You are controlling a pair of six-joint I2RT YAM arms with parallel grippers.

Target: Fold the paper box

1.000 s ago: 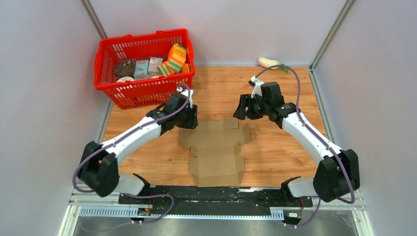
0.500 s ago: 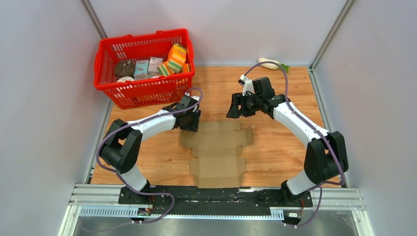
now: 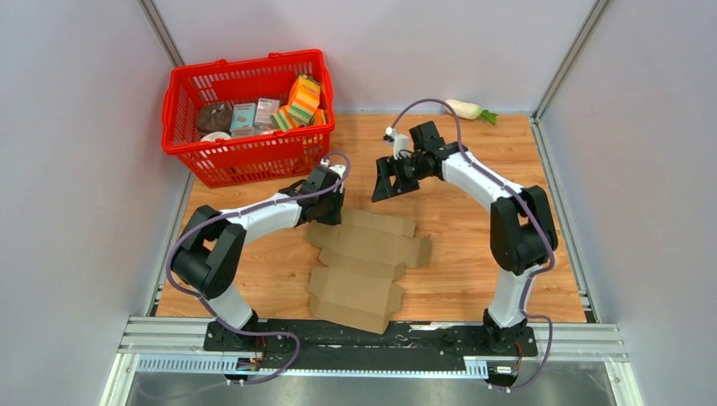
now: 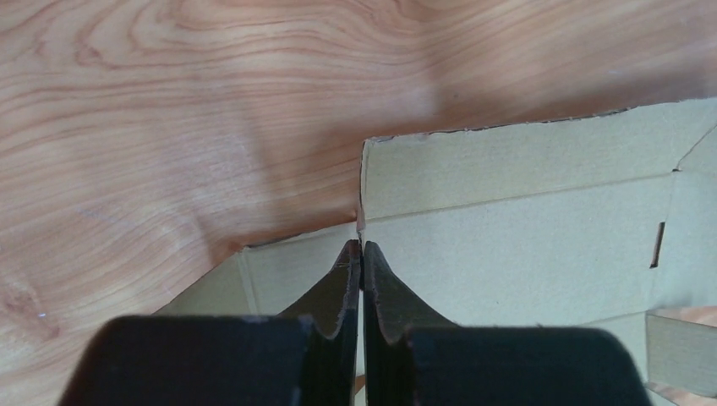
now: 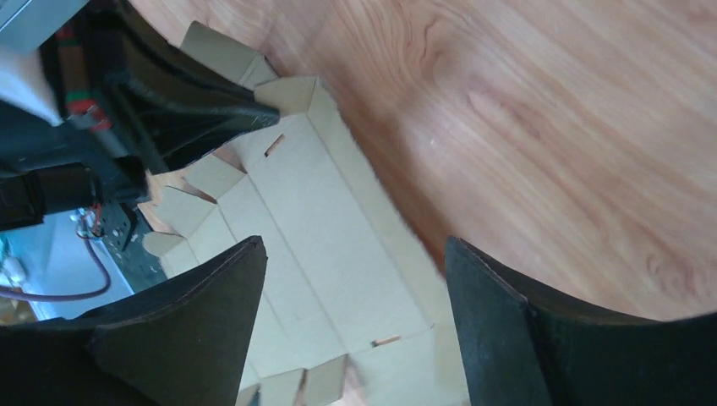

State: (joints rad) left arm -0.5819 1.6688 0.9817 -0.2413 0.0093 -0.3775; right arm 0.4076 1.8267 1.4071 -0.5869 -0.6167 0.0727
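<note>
Zero folds made: box (image 3: 368, 254) lies flat mid-desk (image 3: 473, 254), reaching toward the near edge. Left claw (image 4: 361, 249) pressed together at its far-left flap; pinch on cardboard unclear. Right claw (image 5: 355, 254) spread above its far edge. All folding remains.

Your top external camera looks steeply down from above and behind the arm bases, far enough off to hold the whole tabletop (image 3: 457, 279). The left wrist camera sits low and close behind the left fingers (image 4: 334, 292), facing along them onto an edge of the paper box (image 4: 524, 220). The right wrist camera hangs higher, looking down past the right fingers (image 5: 507, 330); it shares that box edge and the left fingers with both other views.
</note>
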